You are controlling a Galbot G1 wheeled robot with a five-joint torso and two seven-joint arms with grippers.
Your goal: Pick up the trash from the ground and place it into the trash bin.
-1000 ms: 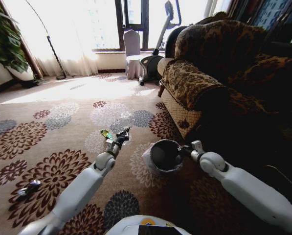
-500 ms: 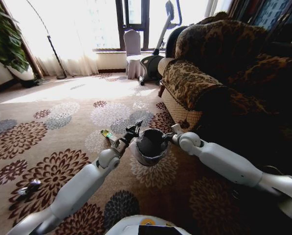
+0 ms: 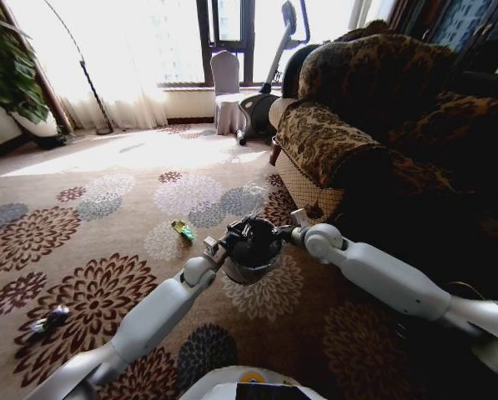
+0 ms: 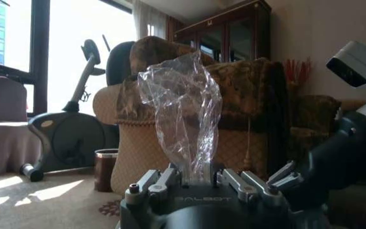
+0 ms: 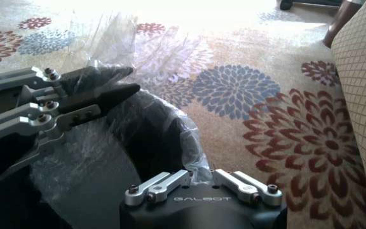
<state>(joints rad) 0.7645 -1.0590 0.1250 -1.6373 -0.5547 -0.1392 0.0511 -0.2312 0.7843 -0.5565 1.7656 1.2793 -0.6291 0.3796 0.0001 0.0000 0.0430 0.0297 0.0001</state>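
While left gripper [image 3: 247, 227] releases clear plastic [image 4: 181, 112], over bin [image 3: 250, 260]

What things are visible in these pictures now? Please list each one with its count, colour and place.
clear plastic piece: one, transparent, at the opening left gripper over the bin
trash bin: one, dark with a pale liner, lifted off the carpet
green wrapper: one, on the carpet left of the bin
small dark item: one, on the carpet at far left
sofa: one, brown patterned, at right
exercise bike: one, by the window
left gripper: opening to release the plastic, above the bin
right gripper: clamped on the bin's rim
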